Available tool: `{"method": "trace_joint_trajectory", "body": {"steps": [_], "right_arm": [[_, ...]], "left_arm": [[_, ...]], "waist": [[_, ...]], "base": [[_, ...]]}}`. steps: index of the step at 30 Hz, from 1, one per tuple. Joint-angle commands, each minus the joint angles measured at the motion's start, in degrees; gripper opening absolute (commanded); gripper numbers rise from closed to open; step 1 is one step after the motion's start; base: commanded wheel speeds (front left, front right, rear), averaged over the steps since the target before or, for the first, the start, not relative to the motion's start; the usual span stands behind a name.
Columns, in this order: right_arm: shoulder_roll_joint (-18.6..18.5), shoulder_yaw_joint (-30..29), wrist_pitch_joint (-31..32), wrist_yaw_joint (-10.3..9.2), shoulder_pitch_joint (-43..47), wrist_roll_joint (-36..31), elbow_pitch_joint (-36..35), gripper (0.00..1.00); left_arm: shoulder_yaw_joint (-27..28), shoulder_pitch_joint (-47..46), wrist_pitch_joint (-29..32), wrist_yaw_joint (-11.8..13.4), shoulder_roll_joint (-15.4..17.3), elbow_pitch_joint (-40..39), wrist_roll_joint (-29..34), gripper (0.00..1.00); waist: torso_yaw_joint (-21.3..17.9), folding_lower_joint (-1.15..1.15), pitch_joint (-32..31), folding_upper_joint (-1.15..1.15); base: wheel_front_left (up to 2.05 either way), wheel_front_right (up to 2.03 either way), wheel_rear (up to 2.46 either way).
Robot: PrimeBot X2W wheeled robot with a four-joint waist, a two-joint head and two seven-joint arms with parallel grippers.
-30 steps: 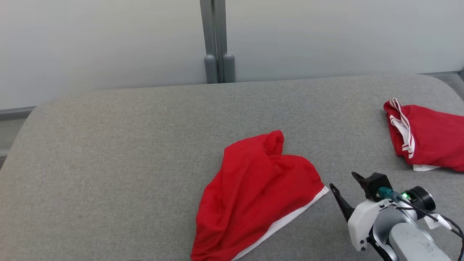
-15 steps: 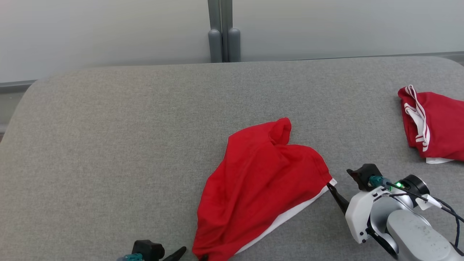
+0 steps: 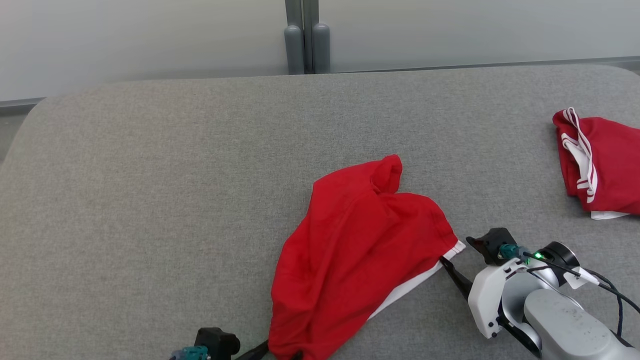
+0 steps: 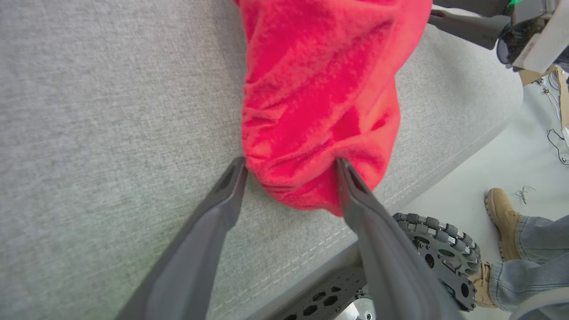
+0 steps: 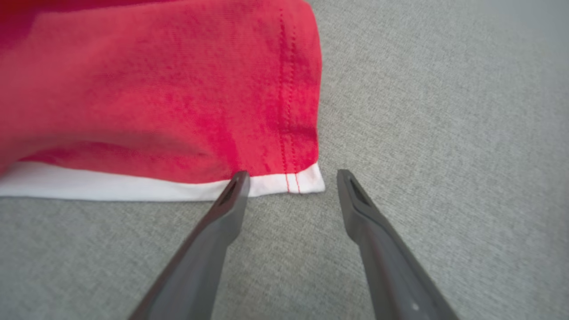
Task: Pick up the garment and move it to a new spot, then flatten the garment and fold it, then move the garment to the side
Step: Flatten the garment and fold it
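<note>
Your left gripper [image 4: 289, 165] has reached the bottom-centre corner of the garment [image 3: 350, 240], fingers apart around it; your right gripper [image 5: 289, 175], fingers apart, sits at its white hem [image 5: 111, 186].

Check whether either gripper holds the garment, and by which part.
Nothing is held. The open left gripper straddles the garment at its bunched end; the open right gripper sits at its white-hemmed corner.

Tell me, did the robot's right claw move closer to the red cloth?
Yes. The right gripper crept left toward the red garment: its fingertip stood just clear of the white hem corner, now it touches the hem.
</note>
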Motion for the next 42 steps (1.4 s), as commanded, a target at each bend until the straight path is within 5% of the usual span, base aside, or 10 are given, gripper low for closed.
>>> {"method": "trace_joint_trajectory", "body": {"steps": [1, 23, 24, 26, 27, 38, 42], "right_arm": [[-0.16, 0.36, -0.48, -0.10, -1.05, 0.68, 0.37, 1.00], [-0.88, 7.38, 0.41, -0.10, -5.09, 6.24, 4.49, 1.00], [-0.83, 7.67, 0.44, -0.10, -5.25, 6.79, 4.67, 0.96], [-0.88, 8.39, 0.60, -0.10, -5.49, 7.88, 5.03, 0.07], [-0.95, 8.74, 0.95, -0.11, -5.45, 8.72, 5.34, 0.00], [-3.18, 9.65, -0.42, -0.17, -7.08, 13.13, 7.08, 0.00], [-3.56, 9.11, -1.62, -0.13, -8.04, 13.56, 7.75, 0.00]], "left_arm": [[-0.64, -1.30, -0.66, 0.07, 0.48, 0.31, -0.83, 1.00], [-10.12, -6.90, -5.12, 0.07, 0.59, 1.53, -6.50, 1.00], [-10.44, -7.08, -5.21, 0.07, 0.61, 1.52, -6.75, 1.00], [-11.22, -7.21, -5.25, 0.07, 0.56, 1.39, -7.45, 1.00], [-11.68, -7.22, -5.38, 0.07, 0.51, 1.26, -7.76, 1.00], [-14.87, -8.17, -6.38, 0.07, 0.53, 0.54, -10.29, 1.00], [-16.11, -8.54, -7.15, 0.07, -0.17, 0.58, -11.42, 0.89]], "waist": [[-0.02, 0.00, 0.12, 0.00], [1.91, 0.00, 2.74, 0.00], [2.03, 0.00, 2.81, 0.00], [2.27, 0.00, 2.87, 0.00], [2.38, 0.00, 2.84, 0.00], [2.34, 0.00, 2.02, 0.00], [2.06, 0.00, 1.76, 0.00]], "base": [[0.00, 0.00, 0.00], [0.00, 0.00, 0.00], [0.00, 0.00, 0.00], [0.00, 0.00, 0.00], [0.00, 0.00, 0.00], [0.00, 0.00, 0.00], [0.00, 0.00, 0.00]]}}
